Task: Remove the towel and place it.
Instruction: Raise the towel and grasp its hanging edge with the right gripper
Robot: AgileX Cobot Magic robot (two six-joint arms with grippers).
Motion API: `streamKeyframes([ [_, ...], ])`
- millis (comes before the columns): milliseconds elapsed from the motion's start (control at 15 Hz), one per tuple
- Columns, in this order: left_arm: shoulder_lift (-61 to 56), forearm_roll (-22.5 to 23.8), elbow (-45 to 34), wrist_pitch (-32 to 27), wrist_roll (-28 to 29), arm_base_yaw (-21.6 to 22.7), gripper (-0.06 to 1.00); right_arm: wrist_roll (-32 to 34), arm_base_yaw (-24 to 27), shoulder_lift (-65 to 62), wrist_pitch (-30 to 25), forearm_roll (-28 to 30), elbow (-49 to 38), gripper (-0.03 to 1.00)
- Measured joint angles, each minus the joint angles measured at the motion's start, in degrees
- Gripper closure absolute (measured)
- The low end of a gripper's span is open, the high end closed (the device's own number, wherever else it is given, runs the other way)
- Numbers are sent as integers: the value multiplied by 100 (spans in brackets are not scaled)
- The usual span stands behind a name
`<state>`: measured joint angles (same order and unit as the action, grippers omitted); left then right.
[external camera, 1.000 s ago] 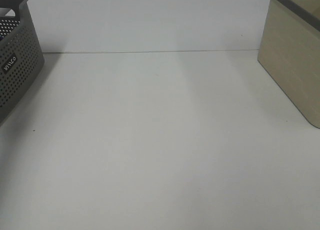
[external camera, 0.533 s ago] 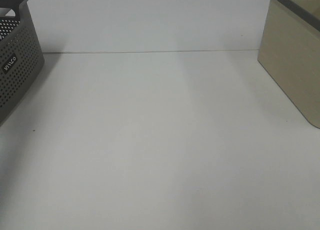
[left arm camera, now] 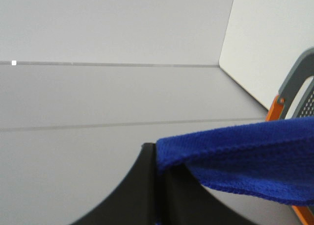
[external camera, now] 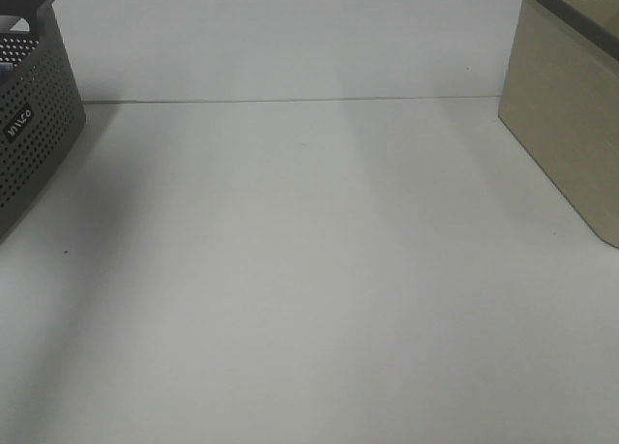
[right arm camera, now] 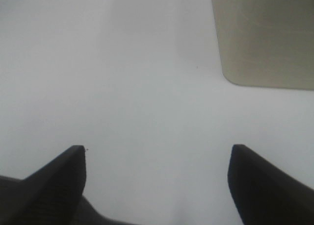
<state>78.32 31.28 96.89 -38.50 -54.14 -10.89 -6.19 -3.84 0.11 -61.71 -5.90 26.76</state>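
Almost nothing has moved since the earlier frames in the high view: the grey basket (external camera: 29, 125) and the beige box (external camera: 561, 125) sit where they did, the table (external camera: 309, 270) between them is unchanged, and neither arm has come into that view.

The left jaws are clenched on the towel (left arm camera: 245, 156). The blue cloth starts right at the two black fingers in shot and stretches away to one side of the jaws, lifted clear of the table. Its far end runs out of frame, so how much of it hangs free cannot be told. The basket's rim (left arm camera: 297, 83) stands just behind that stretched cloth, close beside the jaws.

The right jaws are released, spread wide with nothing between them. They hover over bare table, with the box ahead of them and off to one side.

The risks, as I judge them, come from the cloth's length and the closeness of the rim.
- The grip looks to be on an edge only, so a sharp pull could slide the towel out of the jaws.
- Cloth trailing behind the jaws could catch on the rim or handle and drag or tip the basket.
- A low carry would let the hanging end sweep the table and bunch up, so it would not lie flat.
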Motion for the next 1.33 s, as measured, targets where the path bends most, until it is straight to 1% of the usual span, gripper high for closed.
streamKeyframes([
  [67, 6, -17, 0, 17, -86, -338, 94, -218, 0, 109, 235, -172, 40, 19],
  [133, 34, -34, 0, -6, -206, -630, 94, -630, 0, 298, 533, -521, 52, 21],
  [200, 46, -40, 0, -103, -487, -1209, 94, -1713, 0, 854, 1014, -1581, 52, 22],
  [267, 46, -40, 0, -132, -539, -1335, 94, -2063, 0, 1037, 1089, -1902, 52, 23],
  [333, 46, -40, 0, -172, -676, -1639, 94, -2750, 0, 1398, 1180, -2504, 52, 23],
  [533, 46, -40, 0, -361, -1054, -2424, 94, -5134, 0, 2647, 1306, -4607, 52, 23],
  [600, 46, -40, 0, -453, -1123, -2630, 94, -5976, 0, 3123, 1324, -5409, 52, 23],
  [733, 46, -40, 0, -688, -1180, -2962, 94, -7500, 0, 4062, 1324, -6807, 52, 23],
  [800, 46, -40, 0, -762, -1180, -3134, 94, -8233, 0, 4532, 1301, -7391, 52, 23],
  [867, 46, -40, 0, -779, -1186, -3237, 94, -8640, 0, 4796, 1261, -7695, 52, 24],
  [1000, 46, -40, 0, -814, -1203, -3575, 94, -9981, 0, 5775, 848, -8657, 103, 24],
  [1067, 46, -40, 0, -819, -1203, -3701, 94, -10439, 0, 6320, 493, -8967, 201, 24],
  [1133, 46, -40, 0, -888, -1226, -3908, 94, -10995, 0, 7317, -178, -9270, 659, 24],
  [1267, 46, -40, 0, -985, -1318, -4085, 94, -11115, 0, 8176, -602, -9322, 1215, 24],
  [1333, 46, -40, 0, -1014, -1335, -4160, 94, -11144, -17, 8526, -688, -9328, 1501, 24],
])
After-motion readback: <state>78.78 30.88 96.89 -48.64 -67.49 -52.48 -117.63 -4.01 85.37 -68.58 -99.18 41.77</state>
